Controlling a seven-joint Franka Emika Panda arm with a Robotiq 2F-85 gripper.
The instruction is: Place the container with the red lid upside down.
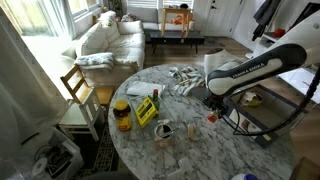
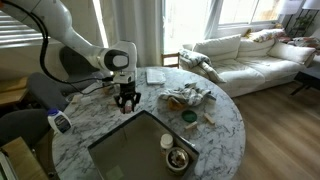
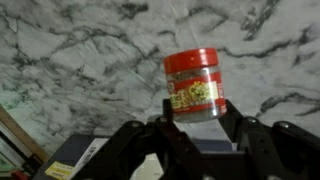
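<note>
1. My pincer [image 3: 197,124] is half closed. In the wrist view both dark fingers [image 3: 140,140] sit at the bottom of the frame with a clear gap between them.
2. The tiny round container with a pale body and bright red lid [image 3: 194,85] is held above the white marble tabletop with grey veins [image 3: 80,60], lid pointing away from my pincer. It's lined up with the gap, between my fingertips. Both fingers are clamped on it.
3. There's a yellowish label around the container's body, too blurry to read.
4. In an exterior view my pincer [image 1: 211,106] hangs low over the round table's edge zone, and the container is only a small red speck in its grip.
5. In an exterior view my pincer [image 2: 126,100] points straight down beside an open box with a dark rim. The container is just a small pinkish blob there.
6. A bigger amber jar with a yellow lid [image 1: 122,113] stands well apart from me, next to a yellow box [image 1: 146,110].
7. A crumpled pale cloth [image 1: 185,80] lies near the middle of the table.
</note>
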